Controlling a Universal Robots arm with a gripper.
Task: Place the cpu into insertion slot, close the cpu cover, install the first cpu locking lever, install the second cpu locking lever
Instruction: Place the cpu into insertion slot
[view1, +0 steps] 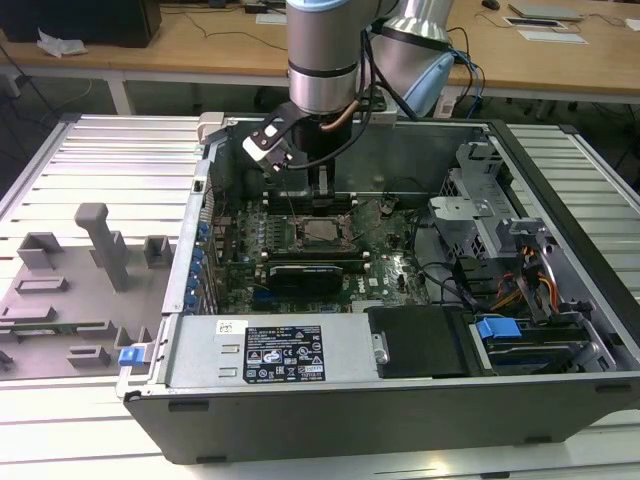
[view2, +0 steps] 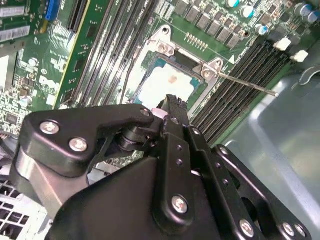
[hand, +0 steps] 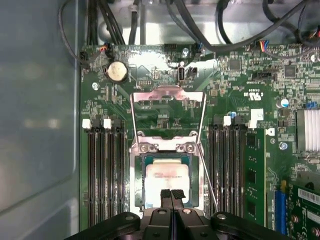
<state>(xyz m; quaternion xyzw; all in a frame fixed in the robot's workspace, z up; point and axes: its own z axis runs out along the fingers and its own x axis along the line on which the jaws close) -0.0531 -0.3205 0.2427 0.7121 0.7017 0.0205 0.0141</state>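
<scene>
One of four steps appears complete: cpu (hand: 165, 177) seated in insertion slot (hand: 139, 170), cpu cover (hand: 167, 92) open, locking lever (hand: 207, 177) free, gripper (hand: 171, 194) clenched empty.

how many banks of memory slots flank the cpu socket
2: one memory slot bank beside the insertion slot, the other bank on its opposite side; none seems hidden.
</scene>
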